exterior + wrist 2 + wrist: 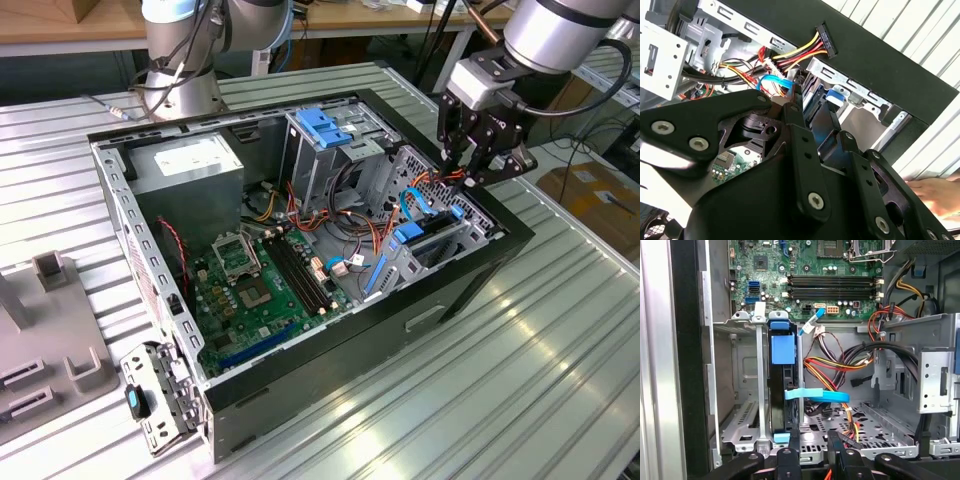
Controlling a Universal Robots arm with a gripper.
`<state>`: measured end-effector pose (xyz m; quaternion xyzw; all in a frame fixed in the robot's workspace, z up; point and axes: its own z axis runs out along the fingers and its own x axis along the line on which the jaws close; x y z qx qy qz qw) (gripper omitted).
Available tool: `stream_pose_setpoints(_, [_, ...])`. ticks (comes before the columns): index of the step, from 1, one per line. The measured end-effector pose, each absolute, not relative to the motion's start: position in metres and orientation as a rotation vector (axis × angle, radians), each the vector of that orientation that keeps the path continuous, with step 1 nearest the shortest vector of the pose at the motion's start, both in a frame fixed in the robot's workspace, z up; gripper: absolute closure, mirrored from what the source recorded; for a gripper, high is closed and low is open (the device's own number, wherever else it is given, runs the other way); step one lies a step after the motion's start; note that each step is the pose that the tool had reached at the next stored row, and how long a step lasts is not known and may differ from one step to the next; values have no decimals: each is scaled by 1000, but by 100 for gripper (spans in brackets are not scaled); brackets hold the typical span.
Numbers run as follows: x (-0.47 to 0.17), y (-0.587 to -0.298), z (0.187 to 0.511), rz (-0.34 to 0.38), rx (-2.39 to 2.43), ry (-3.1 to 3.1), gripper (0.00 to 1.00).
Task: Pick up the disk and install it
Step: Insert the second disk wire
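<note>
Two black fingers (793, 452) make up the claw (814, 434), and in the first wrist view they stand a modest way apart with the case's perforated metal showing through the gap, so I judge it partly spread and holding nothing. In the exterior view the claw (476, 168) hangs over the front corner of the open computer case (330, 385), just above the rim of the grey drive cage (452, 228).

Straight below it sits the disk (430, 236), already down in the narrow slot of that cage and standing on edge, its blue carrier frame showing at both ends. In the first wrist view the disk (780, 382) lines up with one finger rather than with the gap between the two. Its long axis runs away from the fingertips toward the motherboard (805, 262), and its thin edge faces the camera. A flat blue data cable (816, 395) crosses the disk's edge about midway and trails off among the red, yellow and black power leads (832, 365).

Judging from this, the disk looks seated or nearly seated, and the claw is apart from it.

Farther out, the case lies on its side on a ribbed metal tabletop (520, 400). In the second wrist view a person's hand (936, 194) rests on that surface beside the case.
</note>
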<state>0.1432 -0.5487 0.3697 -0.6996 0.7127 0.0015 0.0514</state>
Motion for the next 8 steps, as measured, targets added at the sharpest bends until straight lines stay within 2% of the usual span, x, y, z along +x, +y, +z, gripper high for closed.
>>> stream_pose_setpoints(8, [146, -547, 370, 5, -2131, 2166, 64])
